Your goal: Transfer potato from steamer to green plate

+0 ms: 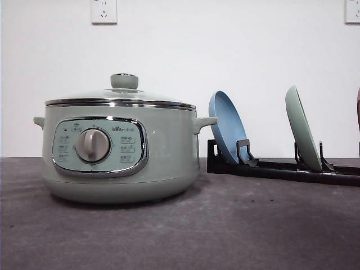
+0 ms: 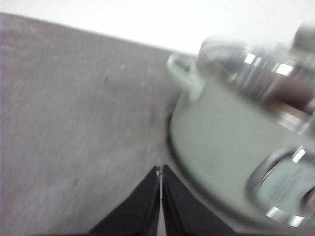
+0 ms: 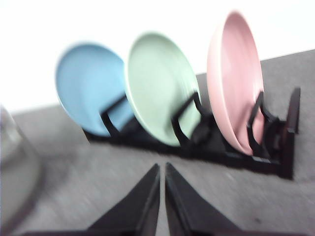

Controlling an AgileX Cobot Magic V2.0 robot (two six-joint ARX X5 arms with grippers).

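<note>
Potato hidden, we are judging: steamer (image 1: 121,152) lid (image 1: 121,97) is sitting closed ahead of our pinched-shut left gripper (image 2: 160,169); closed right gripper (image 3: 162,167) is facing the racked green plate (image 3: 160,86).

Steamer (image 1: 121,152) on the table (image 1: 225,230), left of centre, lid (image 1: 121,98) on top. To its right and slightly further back, a rack (image 1: 281,167) holding upright plates in a row: nearest the steamer the blue plate (image 1: 226,125), next the green plate (image 1: 302,126), then the pink plate (image 3: 234,78).

Lidded sage steamer (image 1: 121,154) (potato apparently hidden inside); green plate (image 1: 302,128) upright, racked.
</note>
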